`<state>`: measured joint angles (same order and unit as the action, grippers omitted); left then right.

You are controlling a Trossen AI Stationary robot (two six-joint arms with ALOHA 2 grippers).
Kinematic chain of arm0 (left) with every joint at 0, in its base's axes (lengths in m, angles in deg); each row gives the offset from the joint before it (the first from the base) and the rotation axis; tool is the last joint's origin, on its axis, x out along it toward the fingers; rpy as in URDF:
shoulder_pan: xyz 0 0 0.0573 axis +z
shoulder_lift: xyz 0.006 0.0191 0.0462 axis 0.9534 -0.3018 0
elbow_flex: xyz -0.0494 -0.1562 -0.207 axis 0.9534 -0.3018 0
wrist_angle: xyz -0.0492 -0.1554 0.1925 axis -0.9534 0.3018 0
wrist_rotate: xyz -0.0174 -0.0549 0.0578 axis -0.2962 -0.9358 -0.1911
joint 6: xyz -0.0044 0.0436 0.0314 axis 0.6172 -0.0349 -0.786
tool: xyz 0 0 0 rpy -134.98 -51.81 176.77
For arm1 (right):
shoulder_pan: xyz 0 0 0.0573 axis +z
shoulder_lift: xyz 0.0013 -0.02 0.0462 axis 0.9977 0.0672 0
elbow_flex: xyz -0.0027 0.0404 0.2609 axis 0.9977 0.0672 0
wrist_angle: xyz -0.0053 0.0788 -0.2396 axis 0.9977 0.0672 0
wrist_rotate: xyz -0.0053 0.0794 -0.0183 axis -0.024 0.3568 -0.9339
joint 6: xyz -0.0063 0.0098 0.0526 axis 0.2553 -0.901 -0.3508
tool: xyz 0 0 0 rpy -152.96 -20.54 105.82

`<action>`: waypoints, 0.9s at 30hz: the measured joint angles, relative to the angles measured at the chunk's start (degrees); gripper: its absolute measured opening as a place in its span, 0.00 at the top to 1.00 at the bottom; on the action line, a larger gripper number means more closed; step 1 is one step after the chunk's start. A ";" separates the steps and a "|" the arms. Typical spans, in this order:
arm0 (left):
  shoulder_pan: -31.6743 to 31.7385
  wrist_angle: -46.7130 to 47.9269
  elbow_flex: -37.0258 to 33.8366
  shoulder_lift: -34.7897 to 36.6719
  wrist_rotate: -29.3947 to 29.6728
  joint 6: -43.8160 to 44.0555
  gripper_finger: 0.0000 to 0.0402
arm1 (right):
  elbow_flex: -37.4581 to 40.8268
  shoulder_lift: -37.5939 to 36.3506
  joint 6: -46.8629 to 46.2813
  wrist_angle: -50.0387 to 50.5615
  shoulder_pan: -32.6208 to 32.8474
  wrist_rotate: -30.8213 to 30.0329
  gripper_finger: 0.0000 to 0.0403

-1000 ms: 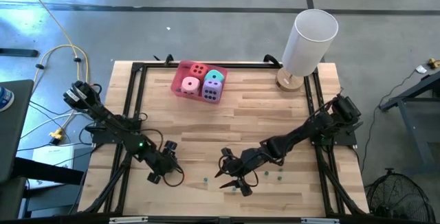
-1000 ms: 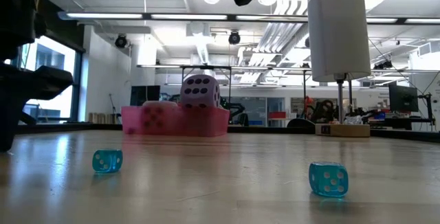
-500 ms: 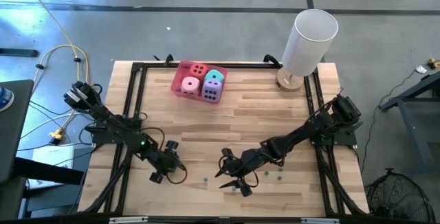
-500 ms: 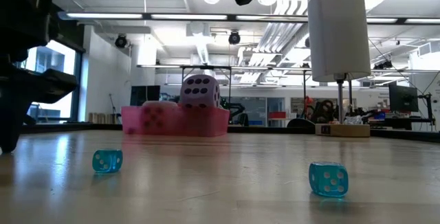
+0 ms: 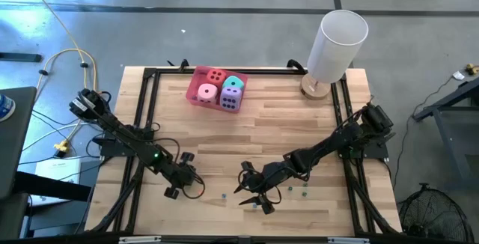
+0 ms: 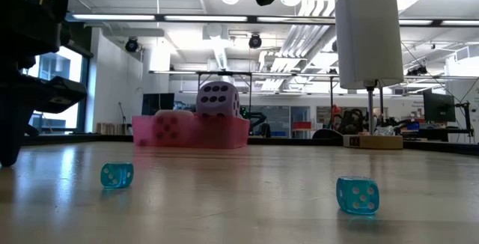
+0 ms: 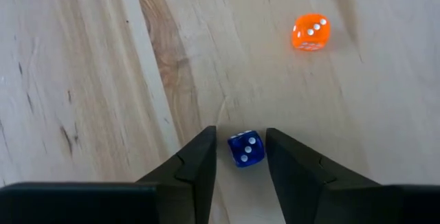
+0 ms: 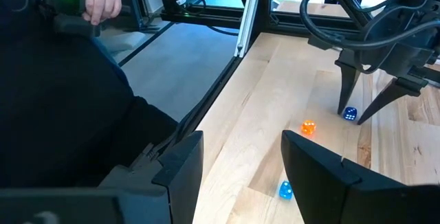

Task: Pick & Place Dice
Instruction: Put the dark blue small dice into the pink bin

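Concrete floor surrounds my wooden bench (image 5: 299,124). From above, a pink tray (image 5: 199,75) near the far edge holds four big soft dice (image 5: 219,87), already gathered there. A white lamp (image 5: 337,46) stands at the far right corner. My left gripper (image 5: 179,186) sits low at the near left; my right gripper (image 5: 253,188) waits near the middle front, among tiny scattered dice.

At bench height, two small teal dice (image 6: 117,174) (image 6: 357,194) lie well apart in front of the tray (image 6: 191,133), waiting to be collected.

Through my left wrist camera, my left gripper (image 7: 240,155) is spread, one finger either side of a tiny blue die (image 7: 245,148), apparently lined up to close on it. An orange die (image 7: 311,31) lies beyond.

Through my right wrist camera, my right gripper (image 8: 240,162) is spread wide and holds nothing. It faces the left gripper (image 8: 368,90) straddling the blue die (image 8: 350,113), with the orange die (image 8: 308,127) and a light blue one (image 8: 285,190) nearby. A person's hand (image 8: 100,4) shows beyond the bench.
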<state>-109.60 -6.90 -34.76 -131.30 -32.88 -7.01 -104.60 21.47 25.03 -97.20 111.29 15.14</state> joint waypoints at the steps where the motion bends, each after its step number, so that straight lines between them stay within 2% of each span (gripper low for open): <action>1: 0.02 0.03 0.00 0.00 -0.52 0.00 0.70 | 0.00 0.00 0.00 0.00 0.00 0.00 0.53; 16: -0.09 -0.32 -0.03 0.00 0.32 -2.40 0.70 | 0.00 0.00 -0.02 0.04 0.00 0.00 0.53; 21: -0.09 -2.67 -0.15 -0.07 0.71 3.23 0.70 | 0.00 0.00 -0.01 0.04 -0.02 0.00 0.53; 27: -0.12 -2.51 -0.11 -0.11 0.64 3.94 0.70 | 0.00 0.00 -0.02 0.04 -0.02 0.00 0.53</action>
<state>-109.72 -9.40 -34.87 -131.41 -32.24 -3.08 -104.60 21.47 25.01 -97.16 111.27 15.14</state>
